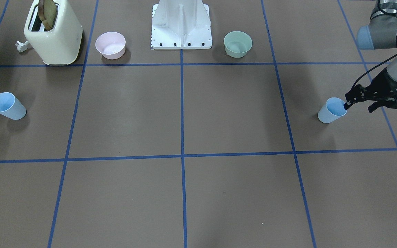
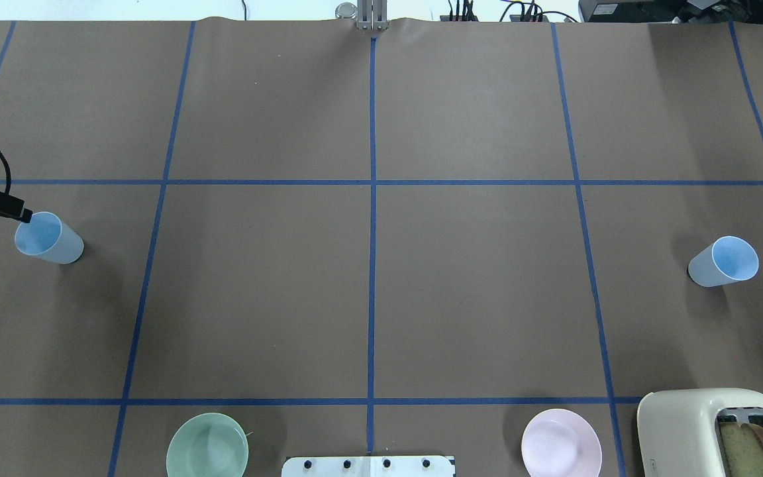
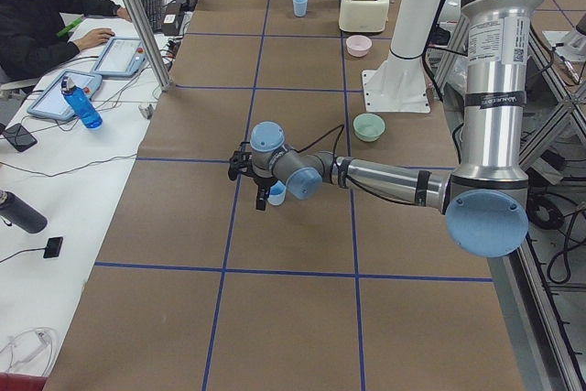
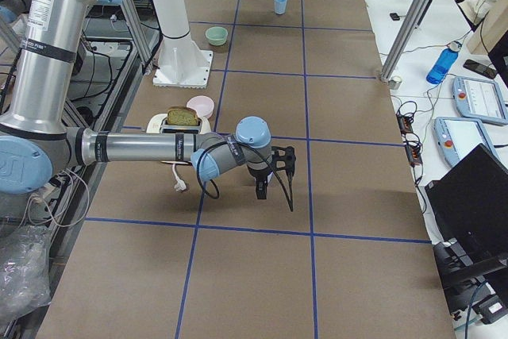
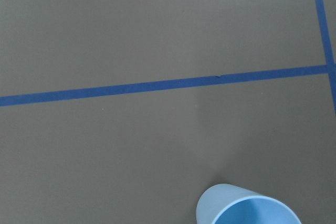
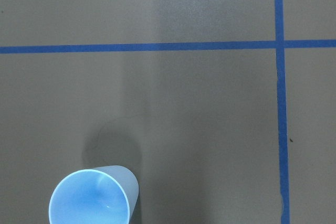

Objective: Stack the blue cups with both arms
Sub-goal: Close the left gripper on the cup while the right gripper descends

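Brown table (image 2: 255, 291) gridded in blue tape (image 2: 373, 265), left cup (image 2: 50, 240) and right cup (image 2: 722, 262) upright at opposite ends, green bowl (image 2: 207, 446), white pedestal (image 2: 368, 466), pink bowl (image 2: 561, 444), toaster (image 2: 693, 430) along the robot's edge

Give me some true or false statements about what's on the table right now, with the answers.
1. The cups are stacked. False: the left arm's cup and the right arm's cup stand far apart.
2. Toast sits in the toaster. True.
3. A gripper holds a cup in the air. False: the left gripper is open at the rim of its cup, which stands on the table.
4. The pink bowl stands beside the toaster. True.
5. One bowl is upside down. False: the green bowl also opens upward.
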You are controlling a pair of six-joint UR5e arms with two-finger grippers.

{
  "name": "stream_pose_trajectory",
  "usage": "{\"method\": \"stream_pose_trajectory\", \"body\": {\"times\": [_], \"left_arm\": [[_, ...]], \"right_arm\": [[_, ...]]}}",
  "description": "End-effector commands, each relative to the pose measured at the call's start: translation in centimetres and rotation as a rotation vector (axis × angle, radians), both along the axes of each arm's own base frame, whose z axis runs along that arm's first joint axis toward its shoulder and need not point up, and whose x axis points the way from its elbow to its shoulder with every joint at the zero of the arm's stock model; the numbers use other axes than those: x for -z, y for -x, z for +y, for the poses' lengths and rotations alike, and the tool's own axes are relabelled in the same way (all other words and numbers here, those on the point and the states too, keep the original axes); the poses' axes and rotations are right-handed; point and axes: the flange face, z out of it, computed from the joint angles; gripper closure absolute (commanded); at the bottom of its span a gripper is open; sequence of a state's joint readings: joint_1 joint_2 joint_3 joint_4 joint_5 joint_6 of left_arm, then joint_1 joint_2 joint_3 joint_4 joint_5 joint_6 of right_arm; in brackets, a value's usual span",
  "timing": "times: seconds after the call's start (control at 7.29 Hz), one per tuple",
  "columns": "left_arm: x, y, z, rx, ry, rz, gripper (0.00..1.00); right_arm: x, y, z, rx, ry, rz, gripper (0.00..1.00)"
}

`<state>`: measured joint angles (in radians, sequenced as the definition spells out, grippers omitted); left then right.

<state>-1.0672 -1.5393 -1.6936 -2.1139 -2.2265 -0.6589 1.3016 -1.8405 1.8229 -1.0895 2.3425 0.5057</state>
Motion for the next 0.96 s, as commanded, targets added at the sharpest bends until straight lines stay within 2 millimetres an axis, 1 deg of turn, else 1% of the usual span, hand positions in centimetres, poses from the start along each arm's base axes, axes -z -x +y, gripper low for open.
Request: {"method": "stream_pose_trajectory", "body": {"times": [0.0,0.27,0.55,0.69,0.82], "left_arm": [[-0.1,-1.0,0.3,-0.007,-0.001,-0.010,0.03],[-0.7,-1.8,0.5,-0.023,0.006,-0.017,0.03],[-0.7,-2.2,0.7,-0.033,0.005,-0.017,0.03],[-0.7,-2.5,0.8,-0.038,0.005,-0.017,0.03],[-0.8,-2.6,0.9,-0.041,0.006,-0.018,0.03]], "right_arm": [[-0.1,0.0,0.1,0.001,0.000,0.000,0.00],[-0.1,0.0,0.2,0.001,0.003,-0.001,0.00],[-0.1,0.0,0.2,0.001,0.003,-0.001,0.00],[-0.4,-0.1,0.4,0.002,0.007,0.001,0.00],[-0.9,0.3,1.0,0.014,0.019,0.004,0.00]]}}
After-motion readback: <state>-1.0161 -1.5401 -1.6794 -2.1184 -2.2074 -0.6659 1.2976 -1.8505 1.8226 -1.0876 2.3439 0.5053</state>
